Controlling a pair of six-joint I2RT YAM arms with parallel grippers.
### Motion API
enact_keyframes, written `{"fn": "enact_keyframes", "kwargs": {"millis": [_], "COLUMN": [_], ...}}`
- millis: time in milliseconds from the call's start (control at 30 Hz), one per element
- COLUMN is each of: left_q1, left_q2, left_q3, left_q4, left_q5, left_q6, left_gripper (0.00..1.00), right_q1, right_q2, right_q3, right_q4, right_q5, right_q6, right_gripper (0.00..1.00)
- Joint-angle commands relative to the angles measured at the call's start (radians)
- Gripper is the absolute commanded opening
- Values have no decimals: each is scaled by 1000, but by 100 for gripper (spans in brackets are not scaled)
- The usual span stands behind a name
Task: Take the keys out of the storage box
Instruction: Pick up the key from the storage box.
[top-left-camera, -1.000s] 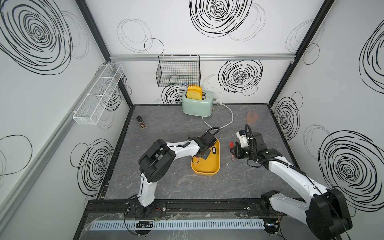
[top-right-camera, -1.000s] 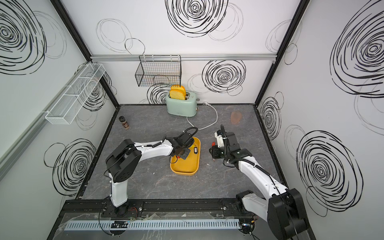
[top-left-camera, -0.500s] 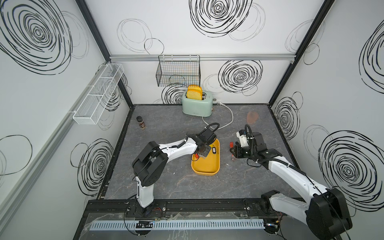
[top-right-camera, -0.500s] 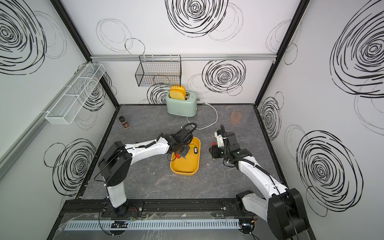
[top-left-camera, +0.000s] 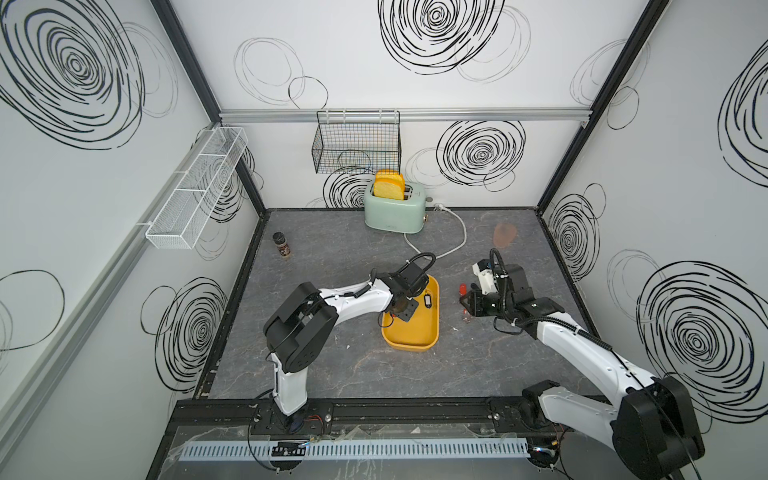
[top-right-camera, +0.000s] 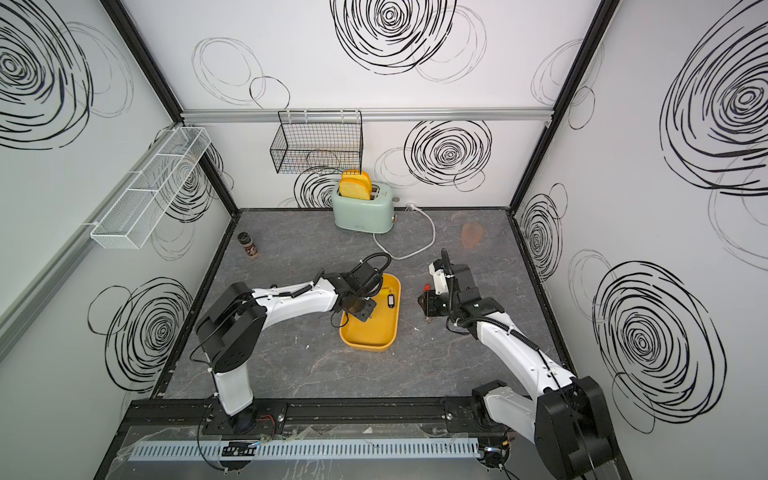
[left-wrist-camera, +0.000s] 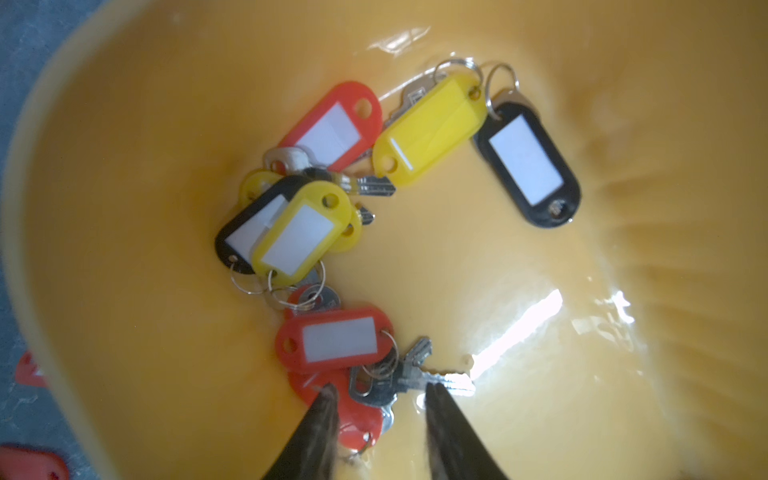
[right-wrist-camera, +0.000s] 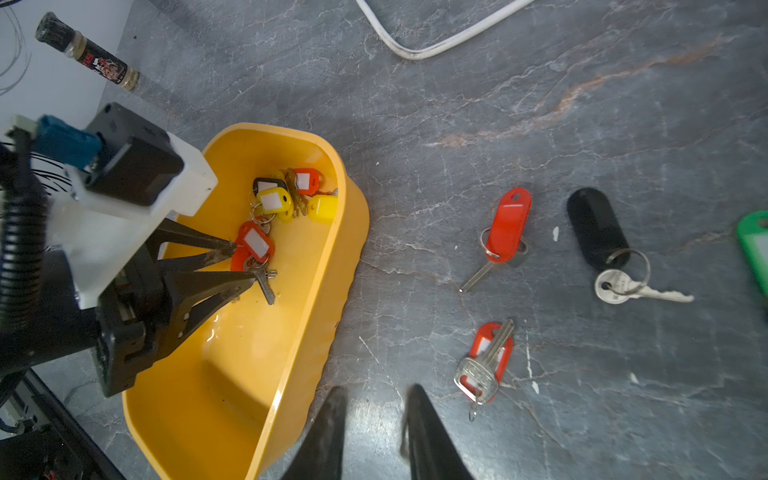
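In both top views we see the mustard-yellow storage box (top-left-camera: 415, 334) on the grey marbled surface (top-left-camera: 332, 365), with the left tool (top-left-camera: 402, 311) reaching inside and the right tool (top-left-camera: 465, 305) just beside it. From the left wrist, we find the keys (left-wrist-camera: 316, 232) clustered on glossy plastic: red, yellow and black tags, blank white inserts, steel rings. The tool's tips are parted, gripping nothing. From the right wrist, that tool hangs part-open and empty near a red tag (right-wrist-camera: 507, 226), a black tag (right-wrist-camera: 596, 228) and a green tag (right-wrist-camera: 754, 245), all outside the box.
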Motion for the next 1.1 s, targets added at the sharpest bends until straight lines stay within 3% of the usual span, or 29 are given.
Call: {"fn": "enact_keyframes", "kwargs": {"millis": [0,233,400,533,700,867,900,1067], "left_q1": [9,14,16,20,22,23,23,24], "left_q2": [27,60,74,79,73,49,42,-3], "left_q3": [-15,-23,-22,-23,-16,17,27,62], "left_q4": [31,57,63,63,56,32,25,2], "left_q5": [4,-12,-13,-9,-9,-6,-6,1], "left_q6": [22,30,26,24,24,21,21,16], "left_gripper": [42,40,33,17,8,5,0,0], "right_q1": [-1,-1,-3,-3,-4,-6,-6,-9], "right_q2": [5,3,4,8,13,18,19,21], "right_q3": [-10,-9,-9,-8,-9,-9,-8,-8], "right_q4": [9,4,4,5,10,14,14,16], "right_q5": [6,8,9,9,9,8,9,9], "right_q6": [-13,-14,-14,-13,-14,-14,-14,-14], "right_gripper": [29,29,29,29,29,29,29,29]}}
